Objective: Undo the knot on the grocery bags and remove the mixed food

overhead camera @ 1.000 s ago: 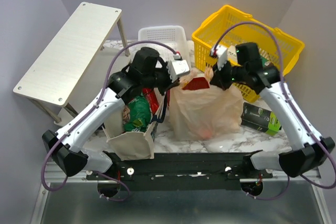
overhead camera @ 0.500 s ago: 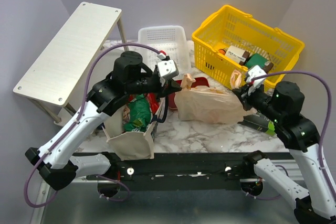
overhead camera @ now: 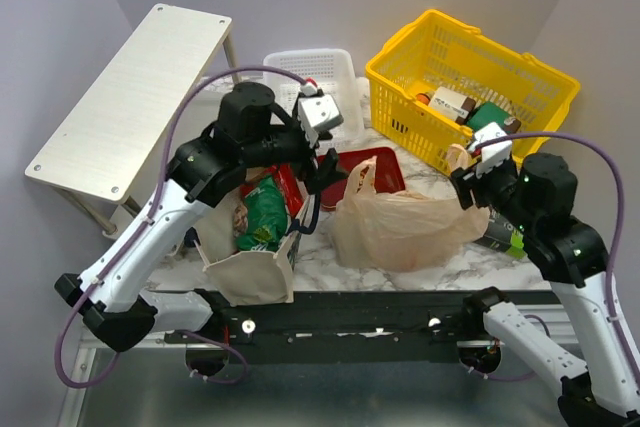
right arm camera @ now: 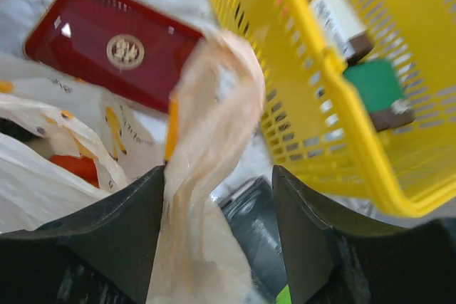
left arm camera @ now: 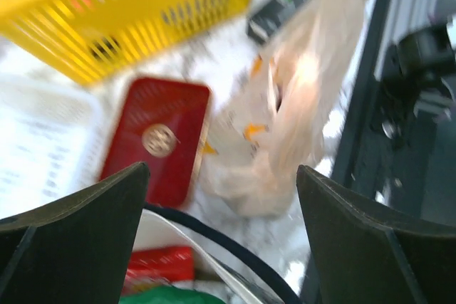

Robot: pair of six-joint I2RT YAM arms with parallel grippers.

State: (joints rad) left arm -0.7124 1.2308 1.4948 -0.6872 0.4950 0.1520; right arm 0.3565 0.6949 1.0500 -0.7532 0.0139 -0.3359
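Top external: I'm watching the thin peach-cream plastic bag (overhead camera: pixel 400 232) lying crosswise between the arms, its loose handle (overhead camera: pixel 362 175) nearest the left gripper (overhead camera: pixel 325 159). Left wrist: jaws are gaping wide, empty. Right wrist: the right gripper (right arm camera: pixel 217 176) is letting go of the other handle (right arm camera: pixel 206 97).

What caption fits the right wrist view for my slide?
Right jaws release the plastic bag handle beside the yellow basket, red tin behind.
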